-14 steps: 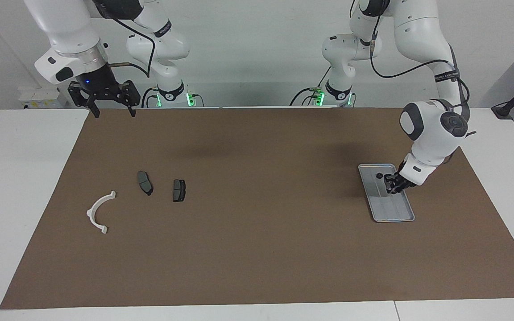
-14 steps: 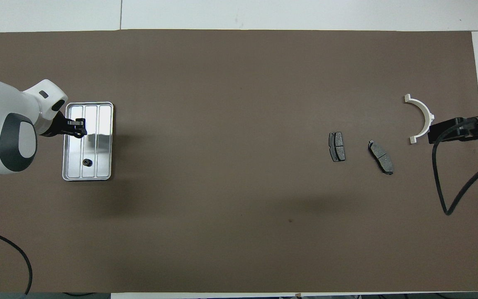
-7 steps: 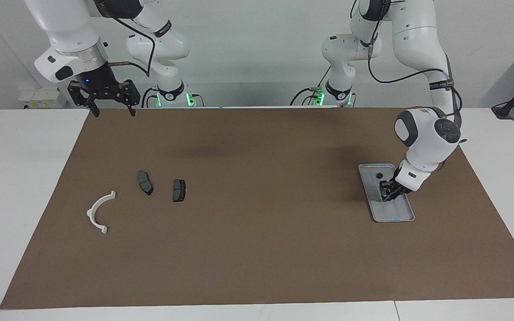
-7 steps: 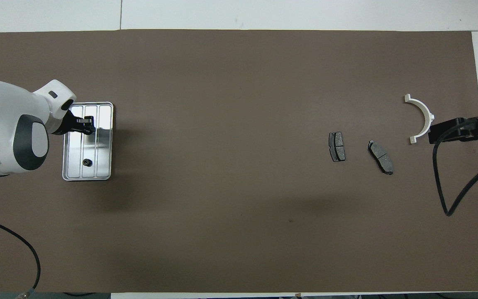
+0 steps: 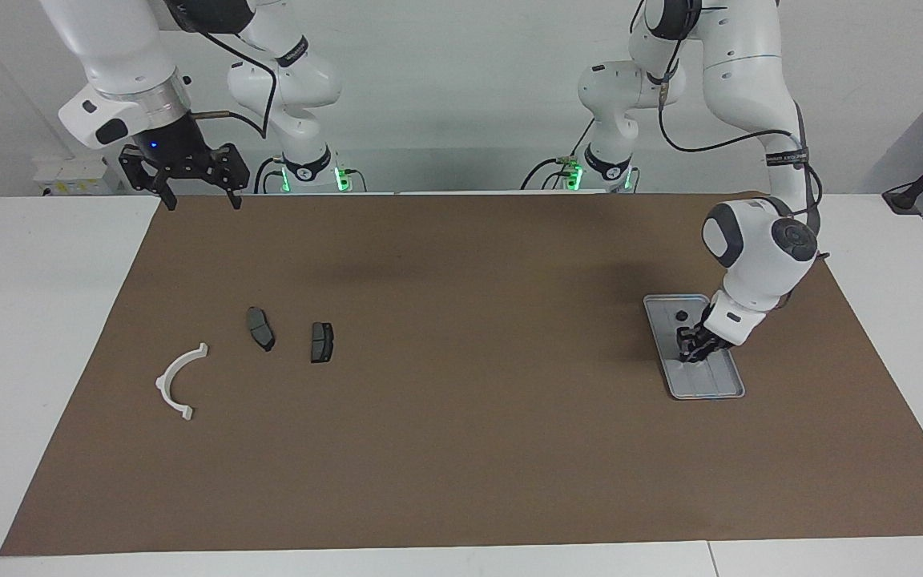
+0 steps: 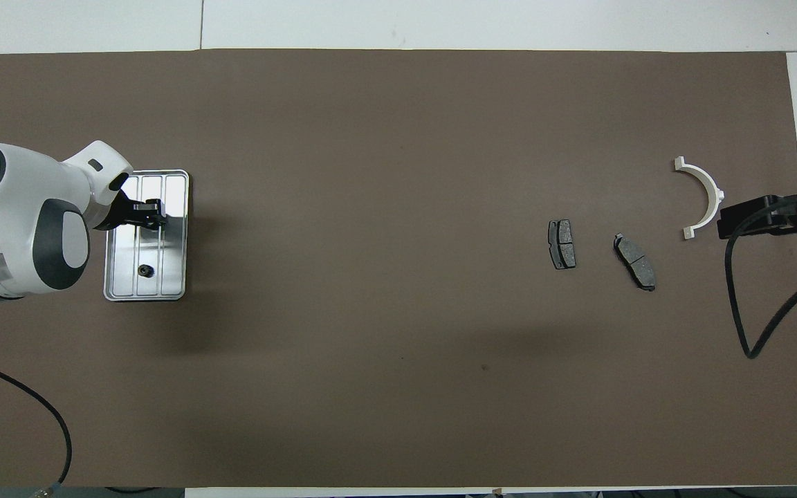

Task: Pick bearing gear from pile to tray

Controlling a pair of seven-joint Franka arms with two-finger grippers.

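The silver tray (image 5: 711,386) (image 6: 176,277) lies on the brown mat at the left arm's end of the table. A small black bearing gear (image 5: 681,316) (image 6: 144,270) sits in the part of it nearer the robots. My left gripper (image 5: 691,353) (image 6: 156,210) is low over the tray's middle, tilted down; whether it holds anything is hidden. The pile, at the right arm's end, is a white curved bracket (image 5: 176,381) (image 6: 707,195) and two dark brake pads (image 5: 260,328) (image 6: 635,261) (image 5: 321,342) (image 6: 562,244). My right gripper (image 5: 199,199) waits open, high over the mat's end.
The brown mat (image 5: 461,449) covers most of the white table (image 5: 37,320). A black cable (image 6: 751,325) hangs from the right arm over the mat's end near the bracket. Another cable (image 6: 39,415) trails by the left arm.
My left gripper has moved over the tray toward its middle and come lower. The right arm and the pile have not moved.
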